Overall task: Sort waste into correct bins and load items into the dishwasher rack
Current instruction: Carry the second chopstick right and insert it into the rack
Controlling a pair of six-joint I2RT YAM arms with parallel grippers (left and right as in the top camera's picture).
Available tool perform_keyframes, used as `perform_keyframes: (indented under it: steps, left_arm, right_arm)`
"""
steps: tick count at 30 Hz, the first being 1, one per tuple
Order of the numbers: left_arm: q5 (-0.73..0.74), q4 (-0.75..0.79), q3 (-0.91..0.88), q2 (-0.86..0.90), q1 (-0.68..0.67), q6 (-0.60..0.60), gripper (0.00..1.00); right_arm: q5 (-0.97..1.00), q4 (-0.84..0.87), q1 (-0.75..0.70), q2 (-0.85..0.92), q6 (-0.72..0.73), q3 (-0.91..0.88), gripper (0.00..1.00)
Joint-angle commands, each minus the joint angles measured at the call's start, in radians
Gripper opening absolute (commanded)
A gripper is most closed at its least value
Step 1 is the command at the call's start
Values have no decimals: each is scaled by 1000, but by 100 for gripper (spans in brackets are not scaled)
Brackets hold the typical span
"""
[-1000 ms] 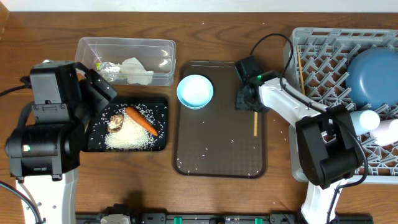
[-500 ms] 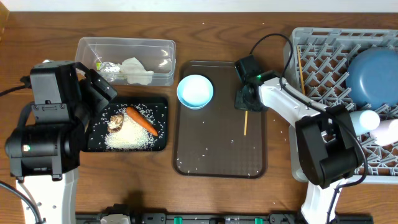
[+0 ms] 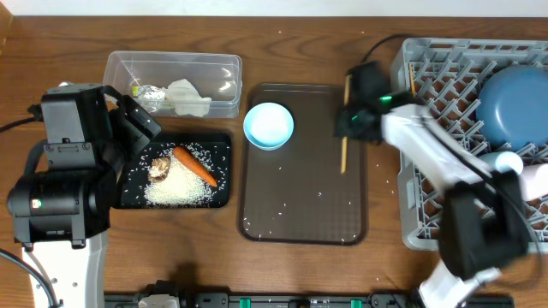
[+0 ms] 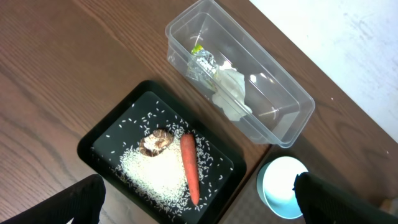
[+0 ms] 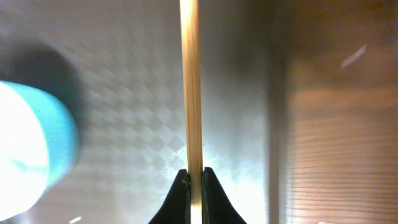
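My right gripper [image 3: 353, 120] is closed tightly on a thin wooden chopstick [image 5: 190, 87]. I hold it over the flat brown serving tray [image 3: 300, 197], between the light-blue round cup [image 3: 269, 125] and the grey plastic lattice rack [image 3: 445, 51]. My left gripper [image 3: 137, 128] is wide open and holds nothing, above the shallow black rectangular tray [image 4: 109, 140] with white rice [image 4: 152, 174].

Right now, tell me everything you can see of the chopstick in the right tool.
The chopstick is a thin, straight, pale wooden stick, unbroken where visible. The right tool is shut on it, fingertips pinching both sides. From overhead it runs lengthwise above the right side of the brown tray, beside the dishwasher rack. Whether it touches the tray cannot be told.
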Motion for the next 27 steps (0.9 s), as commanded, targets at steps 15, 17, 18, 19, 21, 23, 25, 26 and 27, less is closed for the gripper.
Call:
perform_keyframes:
  steps: [15,17,18,19,21,23,25,26,27]
  left_arm:
    - [-16,-3,3,4,-2,-2,98]
    - [-16,-3,3,4,-2,-2,98]
    - [-16,-3,3,4,-2,-2,98]
    - [-16,-3,3,4,-2,-2,98]
    - [-16,-3,3,4,-2,-2,98]
    - [-16,-3,3,4,-2,-2,98]
    - [-16,-3,3,4,-2,-2,98]
    - [-16,-3,3,4,-2,-2,98]
    - [-16,-3,3,4,-2,-2,98]
  right_arm:
    - [-51,-28,-393,-344,-386,5,1]
    - [-47,-22,-394,-306,-397,5,1]
    - [-47,-18,-393,-288,-399,5,1]
    - [-48,-11,-393,-264,-399,5,1]
    - [-47,2,-393,-218,-398,5,1]
    - [-47,14,-394,-179,-398,5,1]
    - [-39,25,-394,-147,-398,5,1]
    - [-29,29,-394,-136,-398,5,1]
    - [-16,33,-394,-125,-397,5,1]
